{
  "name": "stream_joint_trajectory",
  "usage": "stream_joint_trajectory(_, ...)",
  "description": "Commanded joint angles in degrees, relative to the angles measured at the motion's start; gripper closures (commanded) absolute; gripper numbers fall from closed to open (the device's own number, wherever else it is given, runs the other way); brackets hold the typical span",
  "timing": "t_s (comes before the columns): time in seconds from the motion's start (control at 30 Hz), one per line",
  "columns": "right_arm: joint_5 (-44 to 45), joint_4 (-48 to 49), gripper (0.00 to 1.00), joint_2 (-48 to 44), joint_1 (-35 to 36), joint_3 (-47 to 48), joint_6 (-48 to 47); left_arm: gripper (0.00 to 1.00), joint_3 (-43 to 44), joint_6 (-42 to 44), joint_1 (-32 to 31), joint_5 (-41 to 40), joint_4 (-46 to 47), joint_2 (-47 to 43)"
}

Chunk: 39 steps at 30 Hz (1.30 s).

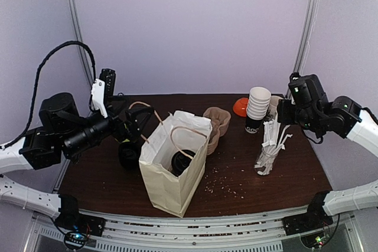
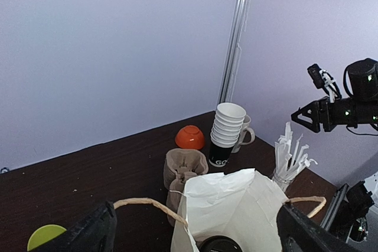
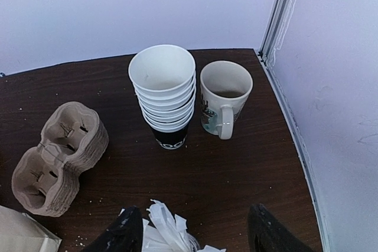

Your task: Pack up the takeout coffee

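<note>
Closest to the top camera, past the arm bases, a white paper bag [image 1: 175, 166] stands upright on the dark wooden desk [image 1: 248, 175] with its mouth open and its twine handles up. The takeout coffee [image 1: 182, 160] sits down inside that bag. Only its black lid shows through the opening, so the cup body can't be made out.

The left pincer [image 2: 198, 233] is spread wide, and its two black fingers [image 2: 88, 233] sit either side of the bag's top at the back left, with nothing pinched. Just left of the bag there's a short black stack of lids [image 1: 129, 154], and the left wrist view catches a yellow-green disc [image 2: 44, 235] lying on the desk.

Over on the right, the right pincer [image 3: 195, 234] hangs above a glass of paper-wrapped straws [image 1: 270, 149]. Its fingers are apart with nothing between them.

Behind the straws stands a tall stack of lidless white cups [image 3: 163, 90], the bottom one with black print. A cream mug [image 3: 223, 95] is right beside it, handle facing the right wrist camera. An orange bowl [image 1: 241, 107] lies upside down near the back wall. A pile of pulp cup carriers [image 3: 56, 157] sits between the bag and the cup stack. Crumbs are scattered on the desk in front of the straws.
</note>
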Motion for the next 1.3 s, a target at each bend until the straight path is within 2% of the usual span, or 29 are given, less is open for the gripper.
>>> stream_joint_trajectory(0.0, -5.25, 5.49, 0.40, 0.27, -2.77, -1.24, -1.48, 0.02, -1.07, -1.86, 0.42, 0.90, 3.73, -1.09)
stream_joint_trajectory(0.37, -9.92, 8.99, 0.45, 2.66, -6.73, -2.27, -3.15, 0.02, -2.43, -2.98, 0.42, 0.64, 3.64, -1.77)
stream_joint_trajectory(0.53, -11.01, 9.50, 0.52, 3.65, -7.23, -2.54, -3.29, 0.02, -2.59, -3.18, 0.42, 0.43, 3.30, -1.94)
stream_joint_trajectory(0.83, -11.77, 9.29, 0.55, 4.17, -7.50, -3.80, -2.98, 0.02, -2.94, -3.62, 0.42, 0.42, 3.19, -1.61)
stream_joint_trajectory(1.27, -13.51, 9.42, 0.80, 4.32, -7.55, -3.57, -3.41, 0.02, -3.30, -3.91, 0.36, 0.68, 3.30, -1.42)
